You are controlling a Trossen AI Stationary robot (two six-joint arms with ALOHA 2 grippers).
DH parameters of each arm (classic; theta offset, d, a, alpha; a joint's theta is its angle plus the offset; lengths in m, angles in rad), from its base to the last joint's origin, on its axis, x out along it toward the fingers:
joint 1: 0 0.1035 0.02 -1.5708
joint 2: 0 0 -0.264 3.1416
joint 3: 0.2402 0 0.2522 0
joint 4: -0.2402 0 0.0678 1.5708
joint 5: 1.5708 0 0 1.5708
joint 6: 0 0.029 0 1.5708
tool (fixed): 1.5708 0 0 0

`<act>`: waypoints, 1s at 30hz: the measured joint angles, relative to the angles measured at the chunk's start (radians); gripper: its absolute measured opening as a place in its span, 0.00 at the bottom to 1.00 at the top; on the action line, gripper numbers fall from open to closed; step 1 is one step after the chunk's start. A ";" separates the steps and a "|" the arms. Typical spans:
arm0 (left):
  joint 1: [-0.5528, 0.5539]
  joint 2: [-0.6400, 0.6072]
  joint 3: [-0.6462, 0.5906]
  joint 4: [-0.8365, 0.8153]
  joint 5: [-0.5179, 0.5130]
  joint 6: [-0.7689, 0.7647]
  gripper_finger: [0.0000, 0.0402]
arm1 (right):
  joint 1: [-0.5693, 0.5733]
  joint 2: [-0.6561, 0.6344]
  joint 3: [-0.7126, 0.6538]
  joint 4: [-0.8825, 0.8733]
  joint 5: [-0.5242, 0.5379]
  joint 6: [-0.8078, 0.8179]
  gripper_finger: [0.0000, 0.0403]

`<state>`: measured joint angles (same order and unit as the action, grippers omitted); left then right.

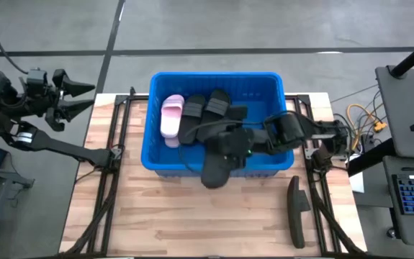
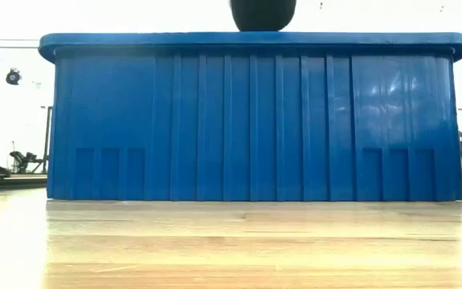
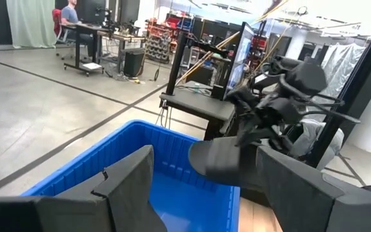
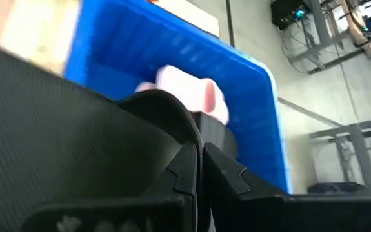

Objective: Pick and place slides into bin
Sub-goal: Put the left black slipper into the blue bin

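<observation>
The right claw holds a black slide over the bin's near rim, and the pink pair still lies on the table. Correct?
Not quite. The high view shows the pale pink rubbery slides already inside the big blue plastic bin. The right claw does hold a black slide over its near rim.

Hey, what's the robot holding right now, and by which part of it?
The right gripper holds a black rubbery slide over the blue plastic bin's near rim; the held part can't be told. The left gripper holds nothing.
</observation>
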<state>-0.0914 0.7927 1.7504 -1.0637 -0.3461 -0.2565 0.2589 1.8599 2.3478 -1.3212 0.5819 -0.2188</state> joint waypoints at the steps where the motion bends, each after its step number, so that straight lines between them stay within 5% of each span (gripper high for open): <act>1: 0.000 -0.003 0.000 0.000 0.000 0.000 0.65 | -0.016 0.000 0.000 0.000 0.000 -0.020 0.03; 15: 0.000 -0.022 0.000 0.020 -0.027 0.001 0.65 | -0.311 0.000 -0.012 -0.174 0.022 -0.234 0.02; 20: 0.000 -0.020 0.000 0.043 -0.029 0.001 0.65 | -0.422 0.000 -0.036 -0.022 -0.164 -0.322 0.02; 30: 0.000 -0.020 0.000 0.053 -0.056 0.002 0.65 | -0.541 0.000 -0.174 0.339 -0.336 -0.436 0.02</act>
<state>-0.0914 0.7727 1.7504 -1.0111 -0.4023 -0.2550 -0.2822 1.8597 2.1740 -0.9822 0.2455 -0.6548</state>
